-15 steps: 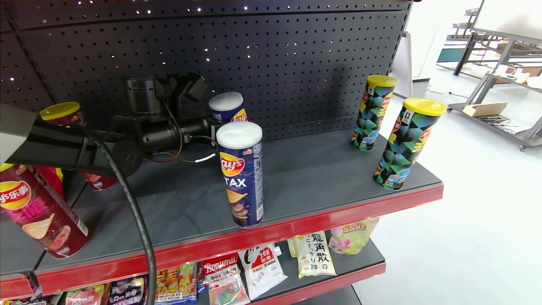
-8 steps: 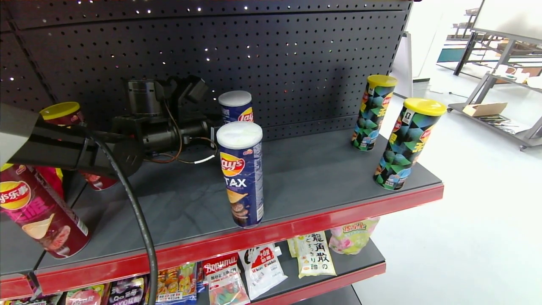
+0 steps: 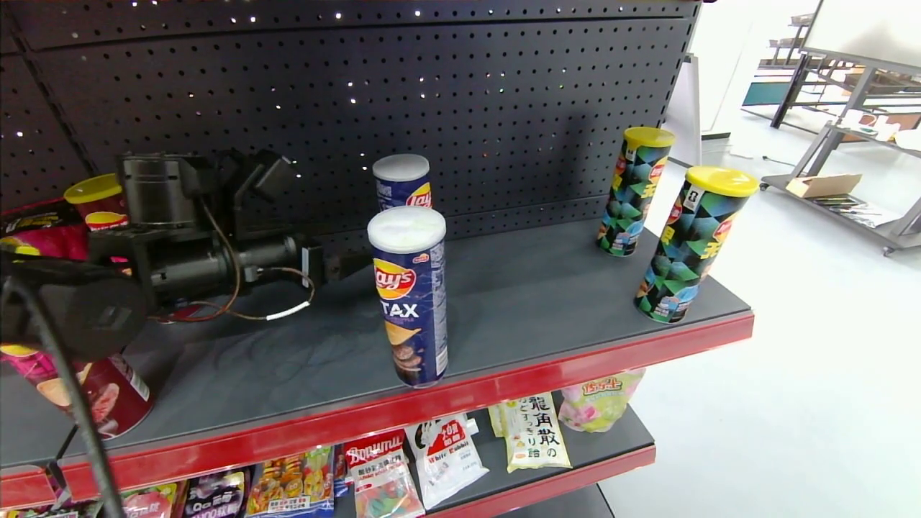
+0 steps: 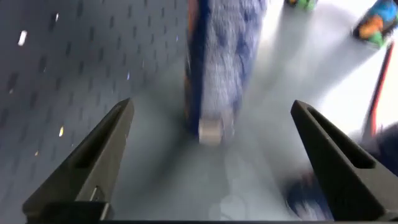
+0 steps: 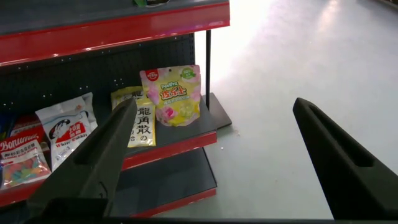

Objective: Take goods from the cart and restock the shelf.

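Two blue chip cans with white lids stand on the grey shelf (image 3: 540,302): one near the red front edge (image 3: 410,295), the other behind it by the pegboard (image 3: 401,183). My left gripper (image 3: 345,262) hovers low over the shelf, left of both cans and apart from them, open and empty. In the left wrist view its fingers (image 4: 212,109) are spread wide, with a blue can (image 4: 224,68) standing ahead of them. My right gripper (image 5: 216,102) is open and empty, out in front of the lower shelves.
Two patterned cans with yellow lids (image 3: 633,191) (image 3: 694,244) stand at the shelf's right end. Red cans (image 3: 101,201) (image 3: 108,396) stand at the left, partly behind my left arm. Snack bags (image 5: 171,93) hang on the lower shelf. Bare shelf lies between the blue and patterned cans.
My left gripper has let go of the rear blue can and drawn back to the left. The can now stands upright by the pegboard.
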